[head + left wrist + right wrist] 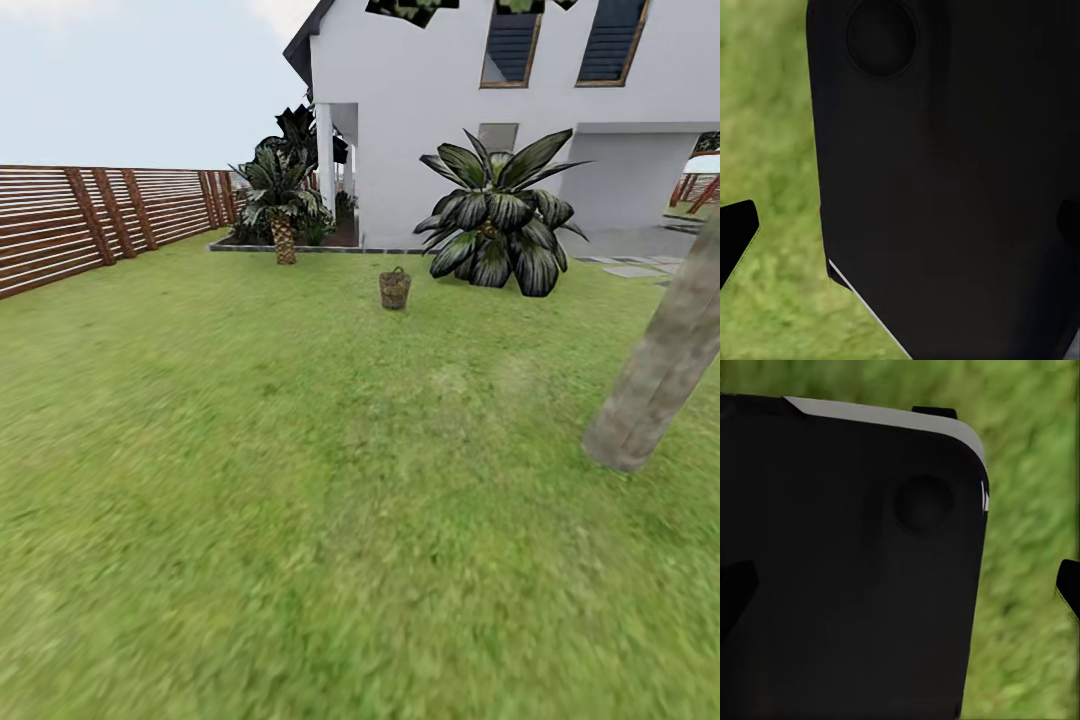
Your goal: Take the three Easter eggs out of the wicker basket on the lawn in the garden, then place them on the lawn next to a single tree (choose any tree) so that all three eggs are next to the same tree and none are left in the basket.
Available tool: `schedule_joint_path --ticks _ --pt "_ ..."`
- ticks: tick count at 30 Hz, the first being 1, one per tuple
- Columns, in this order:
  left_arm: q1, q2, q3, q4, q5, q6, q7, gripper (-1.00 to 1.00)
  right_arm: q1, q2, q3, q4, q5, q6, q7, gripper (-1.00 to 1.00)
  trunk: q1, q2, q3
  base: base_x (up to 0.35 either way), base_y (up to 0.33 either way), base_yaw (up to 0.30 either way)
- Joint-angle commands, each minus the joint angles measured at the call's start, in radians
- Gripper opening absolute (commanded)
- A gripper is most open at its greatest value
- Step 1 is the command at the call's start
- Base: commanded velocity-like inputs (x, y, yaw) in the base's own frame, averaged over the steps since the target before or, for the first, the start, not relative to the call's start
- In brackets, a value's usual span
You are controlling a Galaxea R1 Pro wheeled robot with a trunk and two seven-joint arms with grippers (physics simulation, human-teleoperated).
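Note:
The small brown wicker basket [394,289] stands upright on the lawn [300,480], far ahead of me and near the house. At this distance its contents are hidden, so I see no Easter eggs. A thick, pale mottled tree [662,375] leans up from the grass at the right, nearer to me than the basket. In the left wrist view, my left gripper [902,231] has its fingertips [736,236] wide apart, with a black part of the robot's body behind them. My right gripper [902,589] stands the same way, one fingertip [1069,589] showing over the grass.
A short palm with a scaly trunk [283,225] and a broad-leaved palm [500,225] stand in front of the white house [450,110]. A brown slatted fence [90,215] runs along the left. Grey paving slabs [632,268] lie at the far right.

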Motion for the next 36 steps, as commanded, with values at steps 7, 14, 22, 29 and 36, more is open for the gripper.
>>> schedule_joint_path --ticks 7,14,22,29,36 --pt "0.001 0.0 0.001 -0.002 0.001 0.0 0.0 1.0 -0.001 0.001 -0.001 0.001 0.005 -0.003 0.0 1.0 0.001 0.0 -0.001 0.34 0.0 0.0" --pt "0.001 0.0 0.001 -0.001 0.001 -0.001 0.0 1.0 -0.001 0.0 -0.001 0.001 0.006 -0.003 0.0 1.0 0.001 0.0 -0.001 0.34 0.0 0.0" --pt "0.001 0.0 0.0 -0.001 0.001 0.0 0.0 1.0 -0.001 0.0 0.0 0.002 0.006 -0.002 0.001 1.0 0.001 0.0 -0.001 0.341 0.0 0.0" --pt "0.001 0.0 0.0 -0.001 0.001 0.0 0.0 1.0 -0.001 0.001 0.0 0.002 0.006 -0.002 0.001 1.0 0.001 0.0 -0.001 0.34 0.0 0.0" --pt "0.001 0.0 0.0 -0.002 0.001 -0.001 0.0 1.0 -0.001 0.003 -0.001 0.002 0.006 -0.002 0.0 1.0 0.001 0.0 -0.001 0.34 0.0 0.0"
